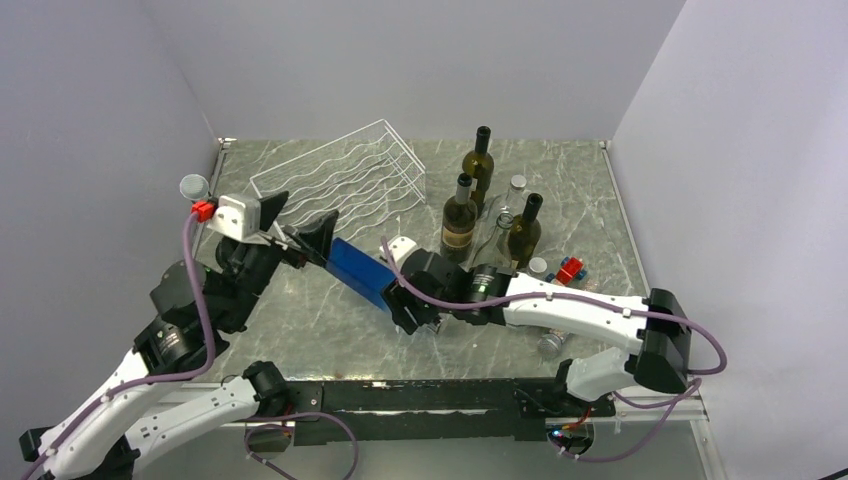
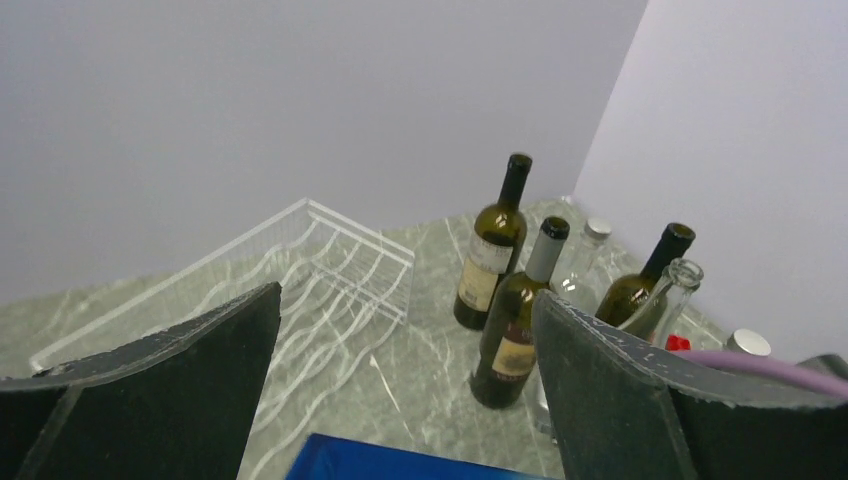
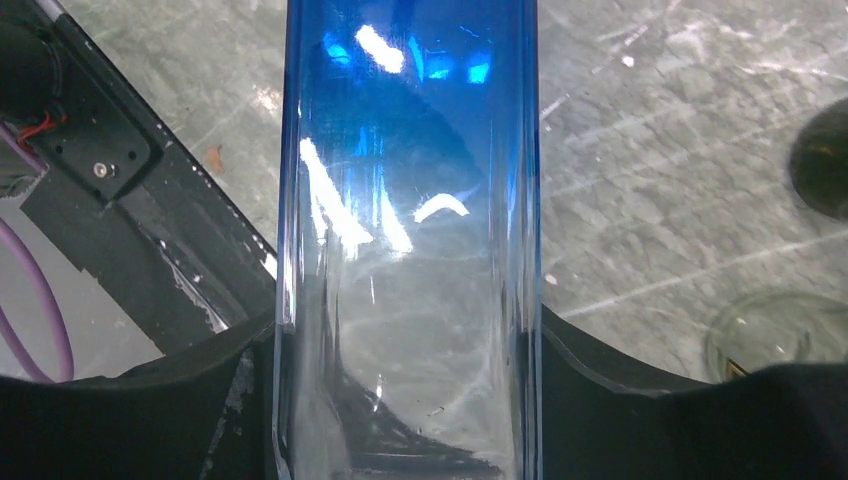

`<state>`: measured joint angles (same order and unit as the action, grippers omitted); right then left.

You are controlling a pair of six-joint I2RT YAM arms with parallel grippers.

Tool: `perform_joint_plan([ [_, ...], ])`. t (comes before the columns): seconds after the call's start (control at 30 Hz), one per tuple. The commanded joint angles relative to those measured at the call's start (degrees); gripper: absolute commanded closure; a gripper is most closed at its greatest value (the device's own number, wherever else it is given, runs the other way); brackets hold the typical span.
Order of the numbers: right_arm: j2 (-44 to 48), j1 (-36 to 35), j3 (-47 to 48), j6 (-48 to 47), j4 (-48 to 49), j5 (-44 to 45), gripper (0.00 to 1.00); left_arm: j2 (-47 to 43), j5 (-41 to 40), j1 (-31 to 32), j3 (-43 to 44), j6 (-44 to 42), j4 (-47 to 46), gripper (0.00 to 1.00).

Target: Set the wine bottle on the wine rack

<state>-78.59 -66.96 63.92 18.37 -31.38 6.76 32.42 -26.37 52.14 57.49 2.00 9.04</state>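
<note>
Top external: right gripper (image 1: 402,304) clamped on blue wine bottle (image 1: 358,272), mid-table. Left gripper (image 1: 298,228) spread wide at the bottle's 10 o'clock end. Wine rack (image 1: 340,178) at 12 o'clock, apart.

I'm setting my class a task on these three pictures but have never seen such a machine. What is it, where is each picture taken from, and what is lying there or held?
The left arm and right arm are robot arms bolted to a table. The wide picture looks down from above and behind; the other two come from cameras on the wrists. The right end effector grips a blue bottle. The left end effector is open, holding nothing, close to that bottle's end. On the table are a white wire wine rack, three dark wine bottles and clear bottles.
</note>
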Motion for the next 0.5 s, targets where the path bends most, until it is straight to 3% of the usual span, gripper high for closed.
perform_joint_plan([
  [0.0, -1.5, -2.3, 2.7, 2.3, 17.7, 4.8, 1.0, 1.2, -2.1, 0.0, 2.7, 6.5, 5.3, 0.01],
  [0.47, -10.4, -2.8, 3.2, 4.6, 24.5, 8.8, 1.0, -2.1, -3.3, 0.0, 3.1, 12.2, 10.2, 0.01],
])
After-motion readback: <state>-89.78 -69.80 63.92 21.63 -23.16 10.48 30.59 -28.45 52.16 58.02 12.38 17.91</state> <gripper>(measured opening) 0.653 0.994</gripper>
